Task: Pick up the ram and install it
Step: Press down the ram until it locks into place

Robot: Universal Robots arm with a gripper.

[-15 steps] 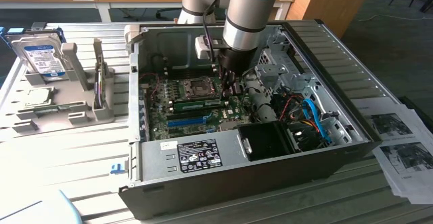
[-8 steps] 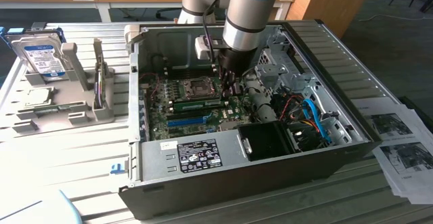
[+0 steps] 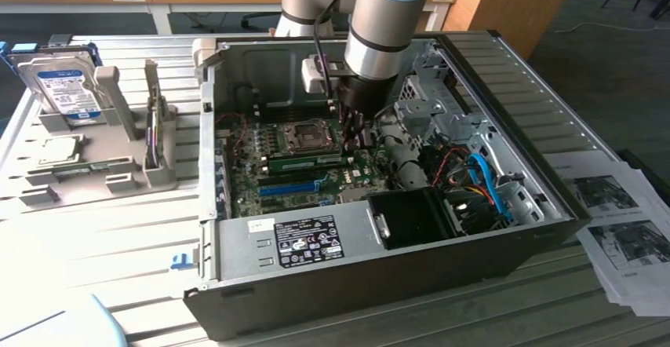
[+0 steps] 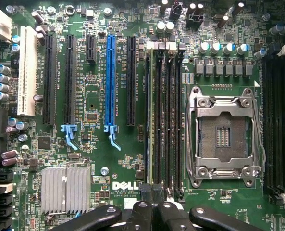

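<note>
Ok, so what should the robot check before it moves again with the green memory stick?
1. The thin green ram stick stands in a black memory slot beside the silver processor socket: ok.
2. The fingers are shut over one end of the stick: ok.
3. The stick is pushed fully down: cannot tell.
4. The white slot latches are clicked shut: cannot tell.
5. The neighbouring black slots are empty: ok.
6. The blue cables lie away from the arm: ok.

An open computer case (image 3: 398, 292) sits between a hard drive (image 3: 63, 88) and printed papers (image 3: 617, 229).
</note>
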